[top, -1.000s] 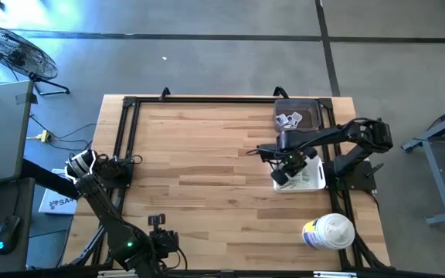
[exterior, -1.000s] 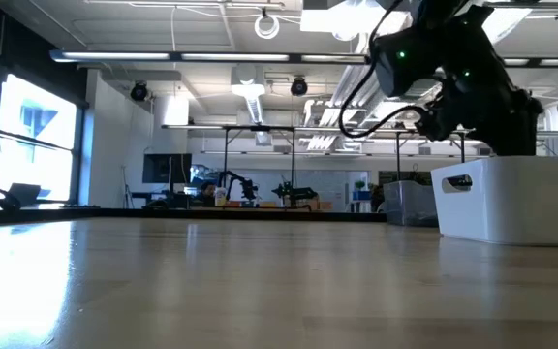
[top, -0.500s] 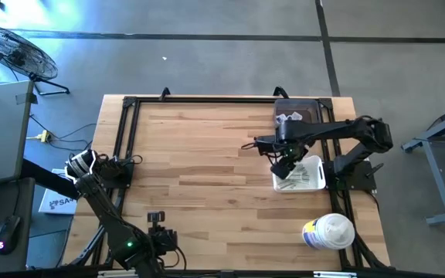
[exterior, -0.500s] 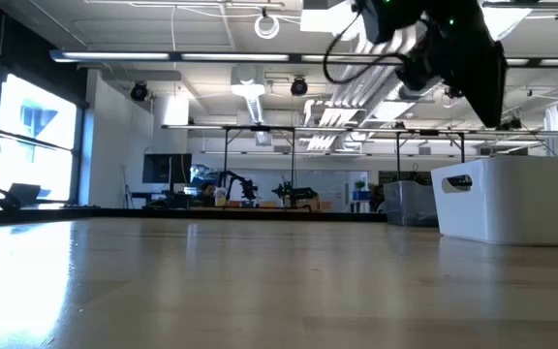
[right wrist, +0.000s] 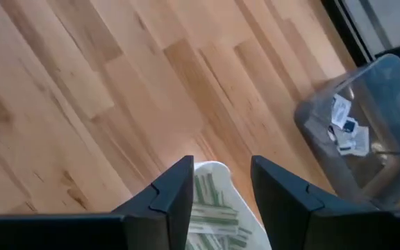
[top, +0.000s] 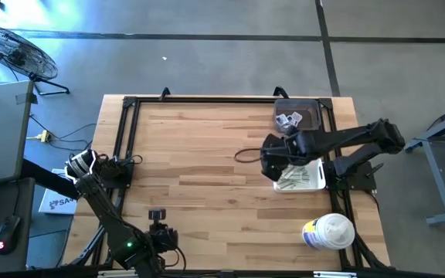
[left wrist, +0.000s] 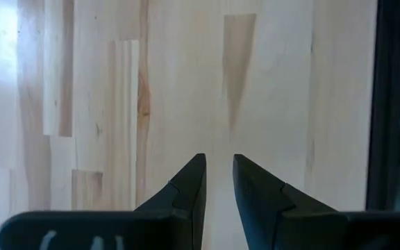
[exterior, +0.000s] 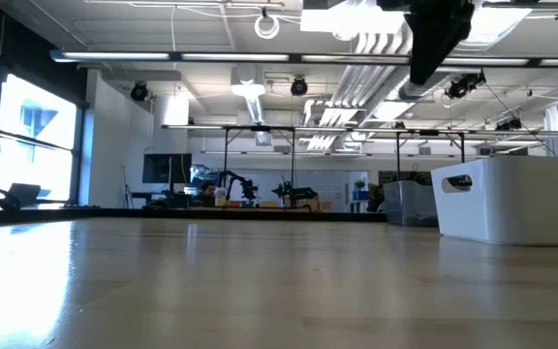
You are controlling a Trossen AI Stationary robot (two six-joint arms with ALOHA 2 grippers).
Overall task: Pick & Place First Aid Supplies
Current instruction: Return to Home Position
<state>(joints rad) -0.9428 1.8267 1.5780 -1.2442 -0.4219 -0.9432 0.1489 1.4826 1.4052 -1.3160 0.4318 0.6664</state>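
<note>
My right claw (right wrist: 221, 167) hangs above the left edge of the white bin (exterior: 511, 204), fingers well apart and empty. My left claw (left wrist: 217, 173) waits at the near left, fingers narrowly parted and holding nothing. Strip wrappers (right wrist: 210, 201) lie heaped in that bin just beneath me, and square sachets (right wrist: 346, 128) lie in the clear bin (right wrist: 387, 76) beyond it, far right. Both look light, thin, limp and slippery, so I judge a pinch across a raised edge best.

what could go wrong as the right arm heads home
The right gripper hangs open over the edge of the white bin; if it dips while pulling back, it may knock the bin and spill the strip wrappers. The round tub stands near that arm's base, so a wide swing might clip it. The left gripper idles apart.
</note>
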